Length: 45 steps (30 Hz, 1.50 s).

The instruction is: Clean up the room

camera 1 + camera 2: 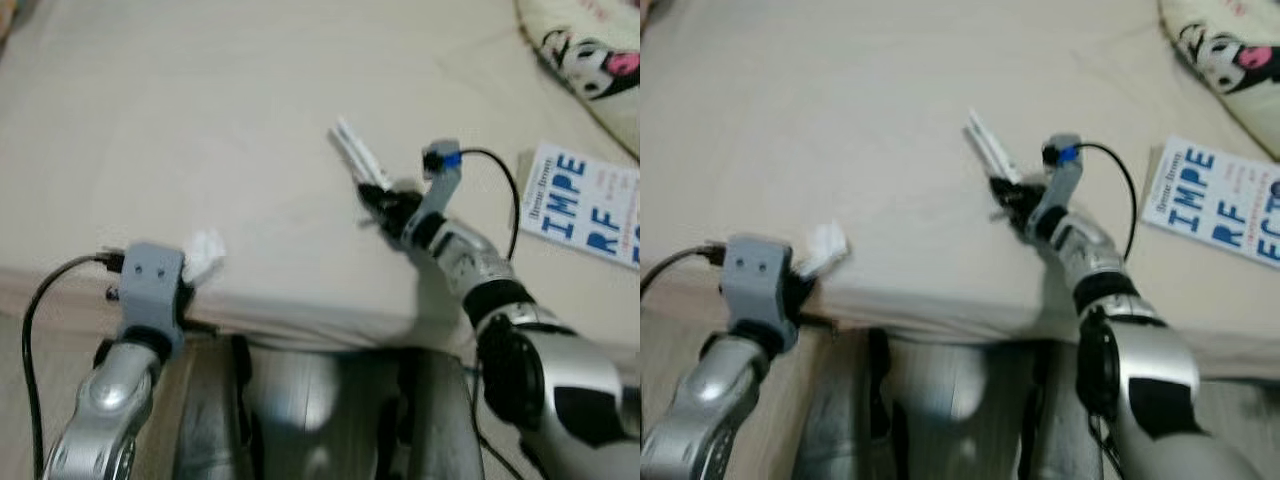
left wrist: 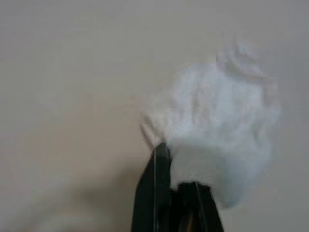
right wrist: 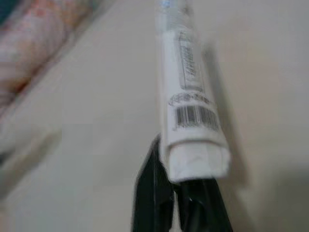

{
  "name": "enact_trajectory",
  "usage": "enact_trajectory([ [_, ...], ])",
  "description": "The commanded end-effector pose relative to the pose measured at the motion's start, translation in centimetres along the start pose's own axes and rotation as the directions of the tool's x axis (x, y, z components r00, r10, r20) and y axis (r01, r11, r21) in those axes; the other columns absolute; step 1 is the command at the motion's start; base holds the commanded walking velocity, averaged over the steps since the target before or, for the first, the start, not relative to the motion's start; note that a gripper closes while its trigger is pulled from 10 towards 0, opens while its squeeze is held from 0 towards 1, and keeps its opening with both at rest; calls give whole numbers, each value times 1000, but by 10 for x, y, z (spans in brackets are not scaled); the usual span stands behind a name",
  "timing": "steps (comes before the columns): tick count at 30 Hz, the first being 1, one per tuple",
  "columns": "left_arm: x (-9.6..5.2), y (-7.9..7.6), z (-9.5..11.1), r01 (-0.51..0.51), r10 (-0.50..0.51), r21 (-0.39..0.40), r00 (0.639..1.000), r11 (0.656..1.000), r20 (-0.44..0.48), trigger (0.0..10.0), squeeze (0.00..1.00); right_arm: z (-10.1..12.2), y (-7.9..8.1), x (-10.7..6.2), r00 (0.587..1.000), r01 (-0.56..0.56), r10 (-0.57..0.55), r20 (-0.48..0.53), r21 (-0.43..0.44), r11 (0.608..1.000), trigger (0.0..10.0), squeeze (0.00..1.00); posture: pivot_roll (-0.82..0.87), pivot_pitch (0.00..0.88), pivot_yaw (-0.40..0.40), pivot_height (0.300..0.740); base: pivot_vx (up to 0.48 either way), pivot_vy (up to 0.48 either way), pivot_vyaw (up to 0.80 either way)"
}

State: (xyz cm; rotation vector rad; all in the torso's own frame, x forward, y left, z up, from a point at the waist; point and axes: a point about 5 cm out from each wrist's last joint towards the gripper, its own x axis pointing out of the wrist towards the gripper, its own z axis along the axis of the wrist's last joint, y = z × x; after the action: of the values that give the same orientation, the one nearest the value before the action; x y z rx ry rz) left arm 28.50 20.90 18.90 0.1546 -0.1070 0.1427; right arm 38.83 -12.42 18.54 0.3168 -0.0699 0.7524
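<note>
While both arms are reaching over the near edge of the bed [image 1: 200, 120], each gripper is carrying one piece of clutter. At the near left, the left gripper [image 1: 190, 275] is hovering just above the edge with its jaws pinching a crumpled white tissue [image 1: 206, 252]; in the left wrist view the tissue [image 2: 212, 130] is bulging out beyond the black fingertips [image 2: 157, 183], which are clamping only its near side, probably because so soft a wad gives little else to bite on. Farther in and to the right, the right gripper [image 1: 378, 195] is pinching the near end of a white tube [image 1: 356, 152], which is pointing away and to the left above the sheet; the right wrist view is showing a barcode and the folded crimp of the tube [image 3: 190, 96] sitting right at the jaws, so the hold is on the flat, stiff end, where it is least likely to slip. Whether the tube's far tip is touching the sheet I cannot tell. To the right, a book [image 1: 585, 205] with blue lettering is lying flat on the bed, and a printed pillow [image 1: 585, 55] is resting at the far right corner. With both grippers full, I judge the pick-up done and the next step to be carrying tissue and tube off to wherever rubbish belongs.
</note>
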Motion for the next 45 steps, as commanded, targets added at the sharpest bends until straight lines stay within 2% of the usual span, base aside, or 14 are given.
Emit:
enact_trajectory([
  [1, 8, 14, -14, -87, 86, -26, 996, 996, -39, 10000, 0, -17, 19, -4, 996, -84, 84, 5, 15, 996, 0, 0, 190, 258, -15, 489, 0, 0, 0],
  [2, 8, 14, -14, -87, 86, -26, 996, 996, -39, 10000, 0, -17, 19, -4, 996, -84, 84, 5, 15, 996, 0, 0, 190, 258, -15, 489, 0, 0, 0],
  [5, 31, 11, -14, -93, 91, -65, 996, 994, -24, 10000, 0, -32, 49, -14, 990, -130, 124, 67, 96, 987, 0, 0, 140, 177, -18, 489, 0, 0, 0],
  [8, 43, -2, -18, -75, 74, -79, 997, 994, -20, 10000, 0, -44, 58, -20, 990, -108, 92, 109, 158, 981, 0, 0, 117, 108, -28, 504, 0, 0, 0],
  [15, 54, -16, -49, -91, 77, -110, 989, 990, -128, 10000, 0, -71, 35, -36, 997, 68, -71, 12, 185, 980, 0, 0, 94, 0, -38, 532, -58, 0, 0],
  [20, 49, -26, -75, -48, 26, -104, 978, 993, -205, 10000, 0, -88, 22, -55, 982, 177, -164, -94, 159, 971, 0, 0, 93, 0, -46, 546, -465, 0, 0],
  [21, 40, -36, -95, -1, -26, -103, 966, 995, -258, 10000, 0, -102, 16, -68, 963, 241, -218, -159, 147, 959, 0, 0, 93, 0, -46, 556, 0, 0, 0],
  [24, 27, -44, -124, 28, -56, -87, 936, 996, -348, 10000, 0, -119, 9, -81, 931, 310, -277, -239, 113, 944, 0, 0, 83, 0, -45, 570, 0, 0, 0],
  [32, -8, -49, -171, 92, -97, -36, 844, 995, -527, 10000, 0, -145, -1, -105, 867, 417, -365, -340, 94, 904, 0, 0, 63, 0, -35, 604, 0, 0, 0],
  [36, -67, -40, -222, 164, -82, 35, 655, 986, -751, 10000, 0, -173, -8, -146, 753, 555, -463, -467, 73, 829, 0, 0, 53, 0, -33, 623, 0, 0, 0],
  [37, -67, -40, -222, 164, -82, 35, 655, 986, -751, 10000, 0, -173, -8, -146, 753, 555, -463, -467, 73, 829, 0, 0, 53, 0, -33, 623, 0, 0, 0],
  [41, -113, -31, -247, 199, -65, 44, 508, 979, -859, 10000, 0, -191, -7, -174, 667, 630, -501, -551, 59, 774, 0, 0, 44, 0, -34, 643, 0, 0, 0],
  [42, -113, -31, -247, 199, -65, 44, 508, 979, -859, 10000, 0, -191, -7, -174, 667, 630, -501, -551, 59, 774, 0, 0, 44, 0, -34, 643, 0, 0, 0],
  [45, -139, -25, -258, 215, -60, 39, 435, 976, -898, 10000, 0, -199, -5, -187, 625, 660, -515, -586, 45, 749, 0, 0, 30, 0, -28, 657, 0, 0, 0],
])
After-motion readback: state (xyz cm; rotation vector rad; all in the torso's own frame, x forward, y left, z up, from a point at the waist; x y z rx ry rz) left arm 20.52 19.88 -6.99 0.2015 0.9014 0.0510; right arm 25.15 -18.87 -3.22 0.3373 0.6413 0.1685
